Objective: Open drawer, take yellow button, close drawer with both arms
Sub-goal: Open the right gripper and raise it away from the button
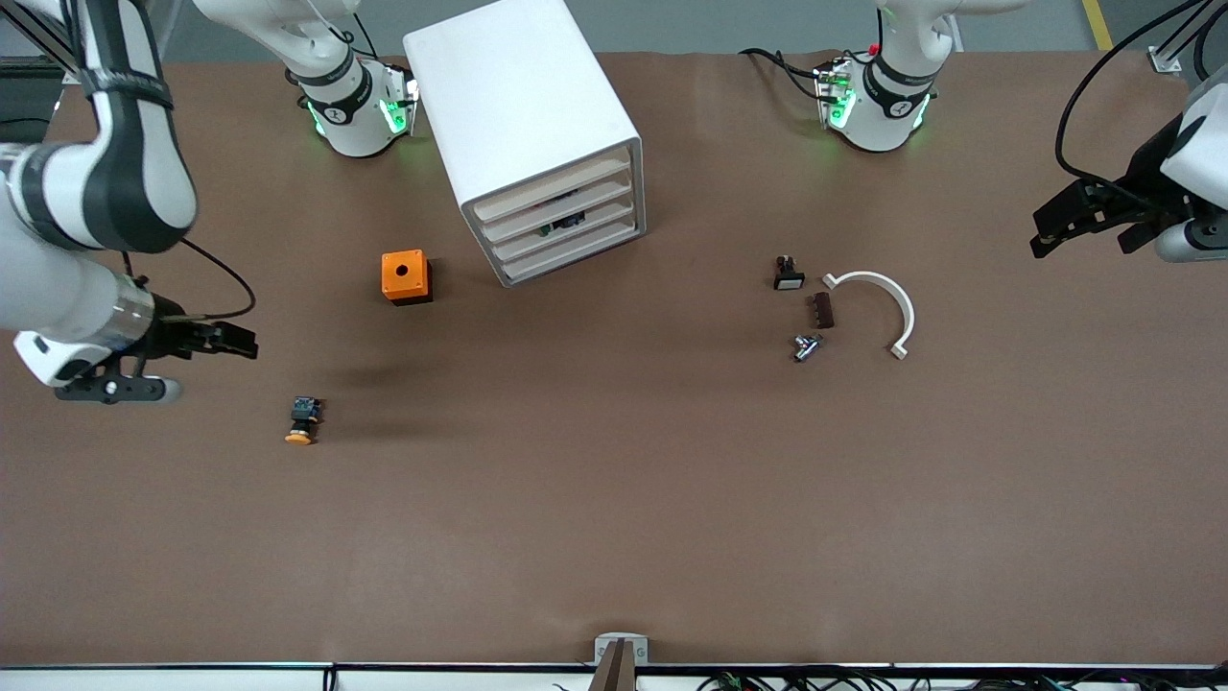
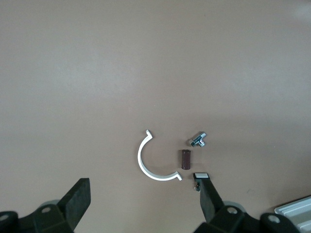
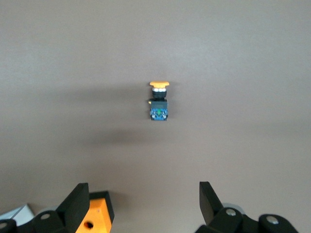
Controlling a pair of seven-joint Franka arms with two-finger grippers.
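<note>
The button is found lying on its side on the brown worktop, toward the right arm's end, nearer to the front camera than the orange cube. Its orange-yellow cap is turned toward the front camera, the blue-green block away from it. In the right wrist view the button is seen apart from both fingers.

The right pincer is held over the worktop near the button, between the cube and the button in height of view; its fingers are spread wide and nothing is held.

The white cabinet is set near the right arm's base. Four drawers are stacked in its front; the drawer second from the top is shut, dark contents being glimpsed at its front.

Toward the left arm's end are grouped a small black part with a white face, a brown block, a metal fitting and a white curved clip, near one another.

The left pincer waits over the worktop's edge at that end, spread wide and empty.
</note>
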